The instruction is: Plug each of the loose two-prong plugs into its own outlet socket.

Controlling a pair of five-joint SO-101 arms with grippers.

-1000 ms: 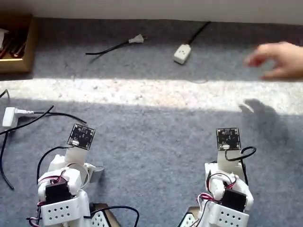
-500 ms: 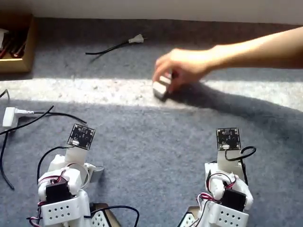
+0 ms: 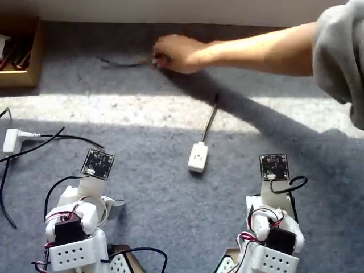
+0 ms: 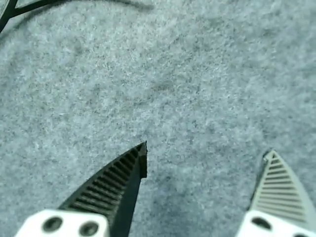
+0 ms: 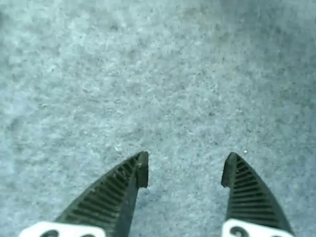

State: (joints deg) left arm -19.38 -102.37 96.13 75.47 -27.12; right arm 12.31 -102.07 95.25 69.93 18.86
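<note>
- Grey felt covers the worktop, with a band of sunlight running left to right across its middle.
- White socket lies flat near the centre, between the two arms and slightly beyond them. Its black lead runs away toward the far side.
- A person's hand reaches in from the right at the far edge, below a grey sleeve. The fingers rest at the end of a thin dark cord. The plug on that cord is hidden under the fingers.
- Left arm sits at the near left and right arm at the near right, well apart from the socket.
- Left pincer is released, with one black finger and one pale finger spread wide over bare felt and grasping nothing.
- Right pincer is also released, its two black fingers parted above bare felt and holding nothing.
- White adapter lies at the far left edge, with a black cable trailing from it toward the left arm.
- Wooden box stands in the far left corner.
</note>
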